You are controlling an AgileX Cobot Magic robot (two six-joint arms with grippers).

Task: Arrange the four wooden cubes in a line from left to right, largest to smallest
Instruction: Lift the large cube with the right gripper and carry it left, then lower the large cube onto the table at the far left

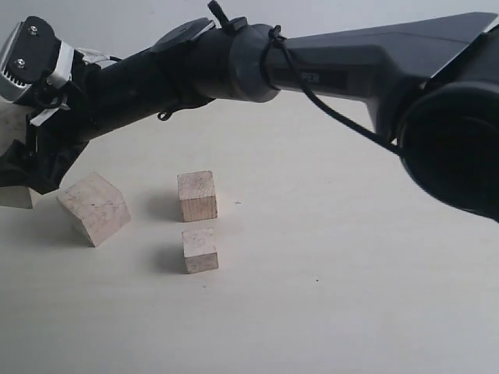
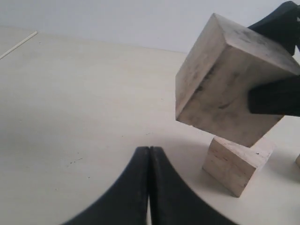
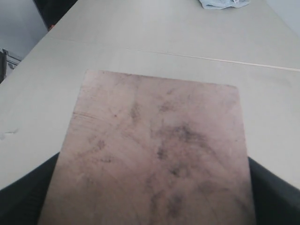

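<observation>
Not much of the row was done at this point. The right claw (image 2: 276,58) was clamped on the largest cube (image 2: 225,79), holding it tilted in the air at the far left of the scene, not yet set down. From the left wrist view it hung just over the second-biggest cube (image 1: 93,209), though I couldn't tell if the two touched.

That second cube sat on the tabletop (image 1: 351,296), turned at an angle. To its right, the third cube (image 1: 196,196) and the smallest cube (image 1: 200,249) were one behind the other, smallest nearer, not side by side. So my guess: the big one needed landing at the left end, the second squaring up, and the two small ones spreading out rightward.

The left claw (image 2: 149,187) was pinched together with nothing in it.

The cubes themselves were pale raw wood with crisp edges and dark speckly smudges.
</observation>
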